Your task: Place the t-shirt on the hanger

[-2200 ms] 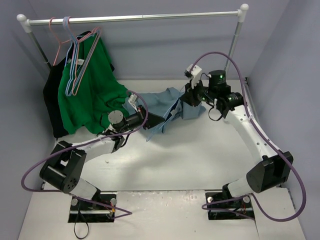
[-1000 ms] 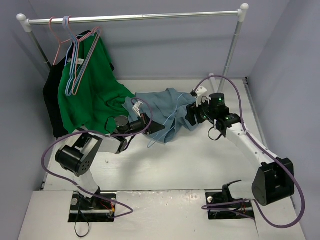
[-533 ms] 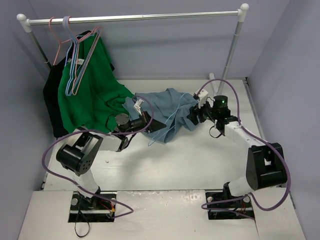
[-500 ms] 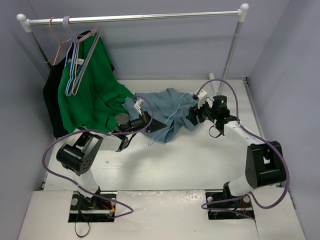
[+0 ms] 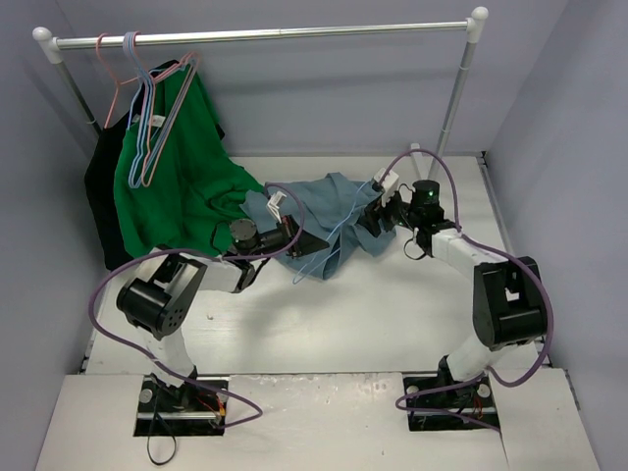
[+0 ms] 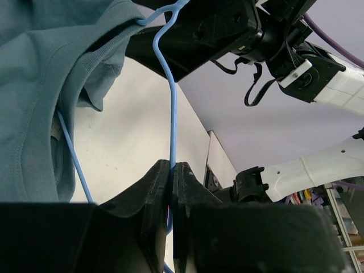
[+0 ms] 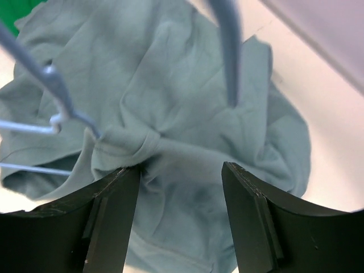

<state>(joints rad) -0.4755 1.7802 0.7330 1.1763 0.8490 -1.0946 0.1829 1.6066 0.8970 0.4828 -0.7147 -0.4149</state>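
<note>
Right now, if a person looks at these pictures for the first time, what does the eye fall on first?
A crumpled grey-blue t-shirt sits bunched mid-table. The left gripper is shut on a thin light-blue hanger whose wire runs into the shirt; the right gripper is open, close to the cloth. At the far left, a bright green shirt hangs from the rail.
</note>
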